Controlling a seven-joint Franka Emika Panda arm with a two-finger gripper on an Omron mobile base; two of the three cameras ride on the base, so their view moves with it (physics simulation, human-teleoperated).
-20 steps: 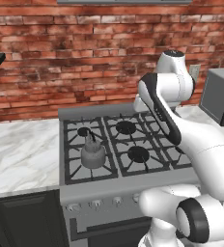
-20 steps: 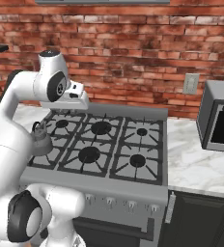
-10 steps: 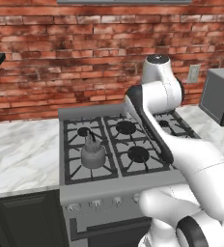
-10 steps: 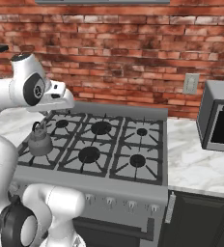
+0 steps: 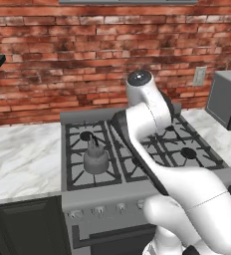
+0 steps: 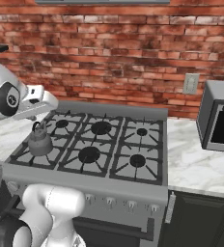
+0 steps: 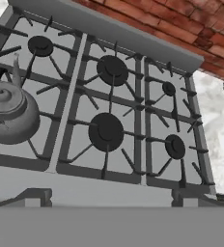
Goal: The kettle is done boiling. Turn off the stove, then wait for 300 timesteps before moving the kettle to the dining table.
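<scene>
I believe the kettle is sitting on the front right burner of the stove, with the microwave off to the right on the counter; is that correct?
Not quite: the kettle sits on the front left burner of the stove, not the front right, as the right base view shows. The microwave is indeed off to the right on the counter.

The kettle sits on the stove's front-left burner, with the microwave on the counter to the right.
</scene>
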